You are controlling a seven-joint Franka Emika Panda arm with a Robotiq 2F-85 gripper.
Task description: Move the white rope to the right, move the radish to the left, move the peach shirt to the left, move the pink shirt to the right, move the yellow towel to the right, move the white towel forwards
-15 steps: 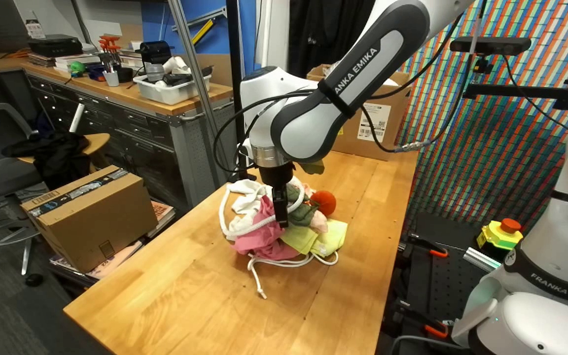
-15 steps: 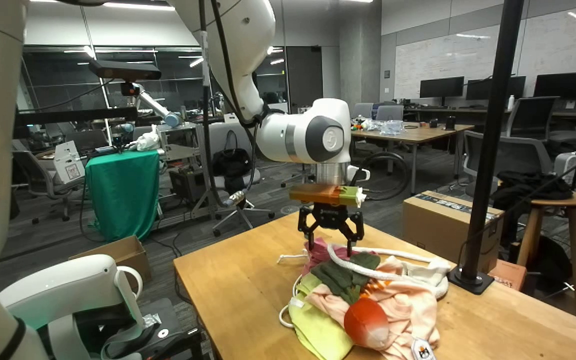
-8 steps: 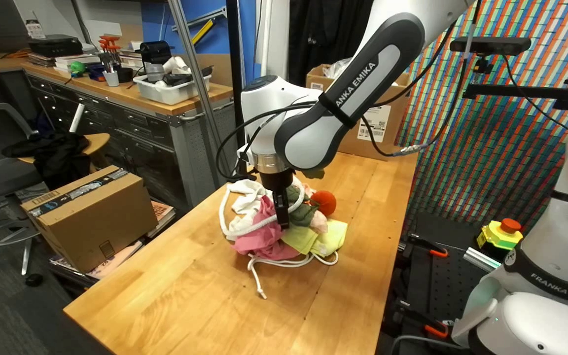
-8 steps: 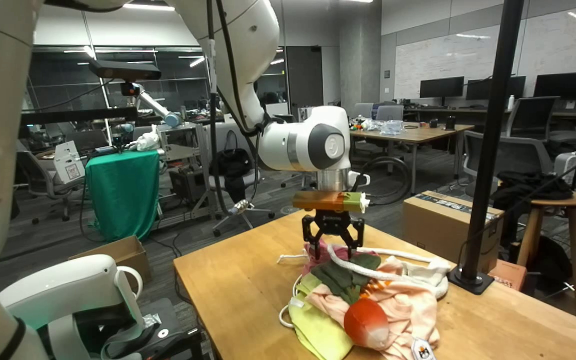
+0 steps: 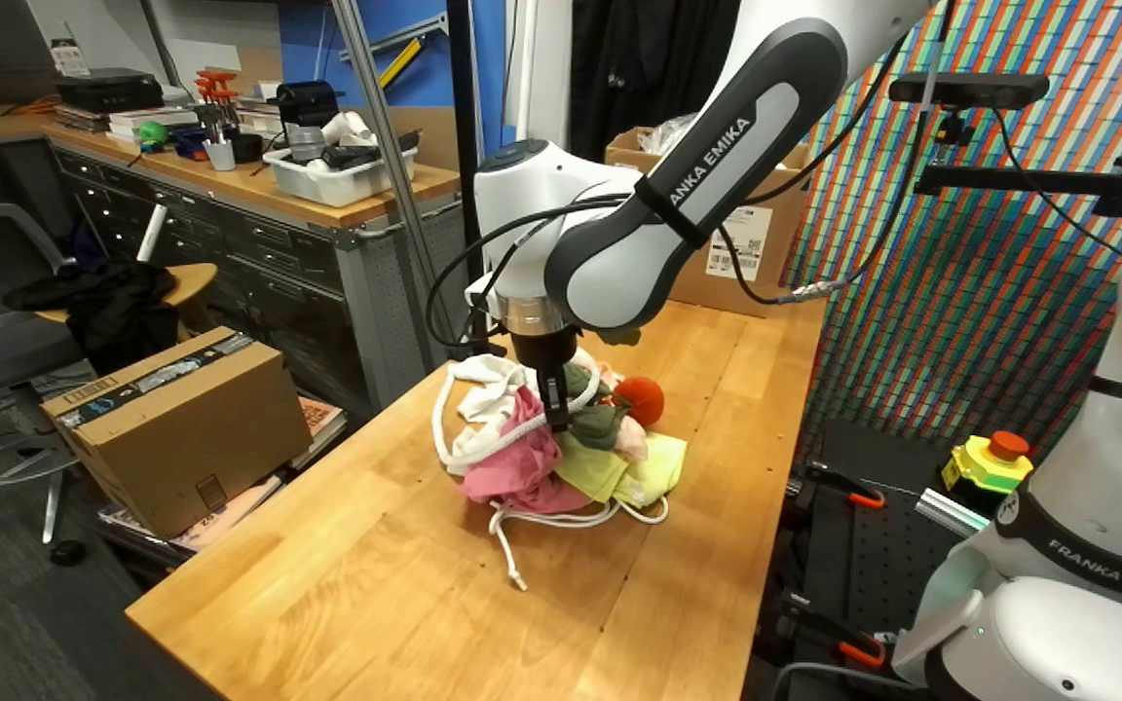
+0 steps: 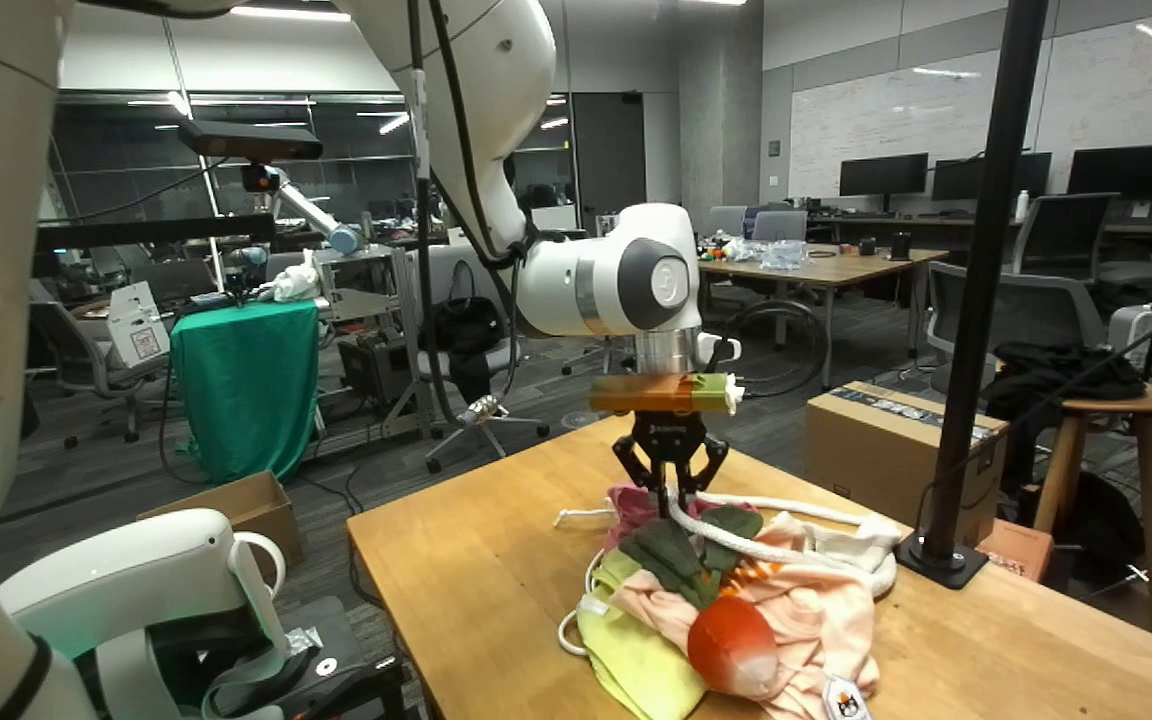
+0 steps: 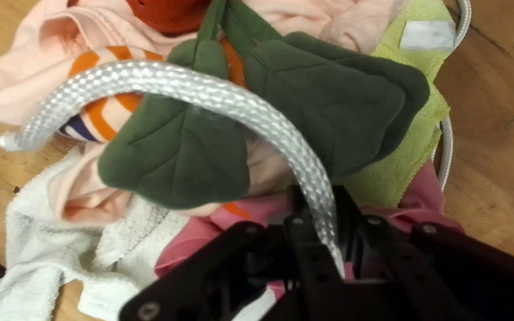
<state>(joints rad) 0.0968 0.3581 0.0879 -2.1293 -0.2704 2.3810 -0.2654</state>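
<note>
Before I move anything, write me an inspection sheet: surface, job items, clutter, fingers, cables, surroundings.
Surface: wooden table, a few small dark marks.
Radish: on the peach shirt, green leaves partly beneath the white rope.
Peach shirt: rumpled, overlapping the yellow towel and white towel.
Pink shirt: bunched, crossed by the white rope.
Clutter: thinner white cord looping out beside the yellow towel.
Fingers: appear closed on the white rope.
Cables: black cable hanging in a loop; metal connector near its bottom.
Surroundings: black pole beside the white towel; red emergency-stop button beyond the table's edge.
</note>
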